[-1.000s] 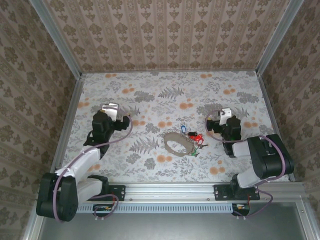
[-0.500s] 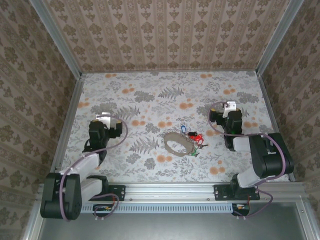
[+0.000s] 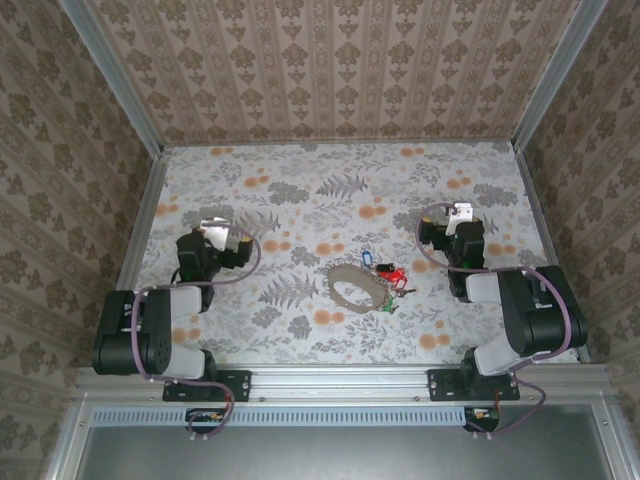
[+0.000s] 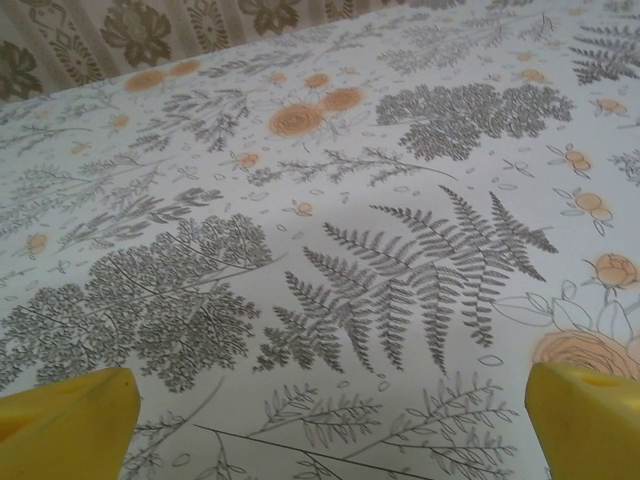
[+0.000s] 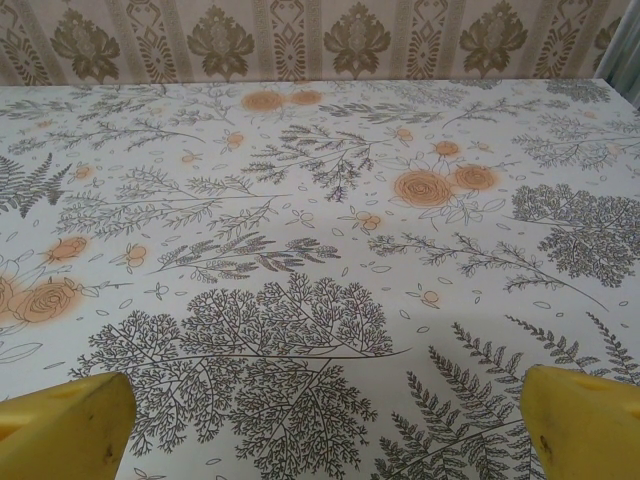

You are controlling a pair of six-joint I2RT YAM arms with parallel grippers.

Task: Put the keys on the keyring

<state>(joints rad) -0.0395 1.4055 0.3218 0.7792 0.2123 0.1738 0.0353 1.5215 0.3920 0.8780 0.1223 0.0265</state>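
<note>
The left tool stands wide and holds nothing, its yellow fingers far apart over the flowered tabletop. The right tool is just as wide. The keyring lies flat between them, nearer the right tool. The keys cluster just beside it on the right tool's side.

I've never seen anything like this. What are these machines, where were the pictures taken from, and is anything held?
These are two robot arms bolted at the near edge of a flower-patterned table. One picture looks down from above and behind them. The other two come from a camera on each wrist; the yellow fingertips in the corners are that arm's own. Between the arms lie a grey-brown keyring and, beside it, small keys with red, blue and green heads. The left end effector and right end effector are both open, holding nothing.
</note>
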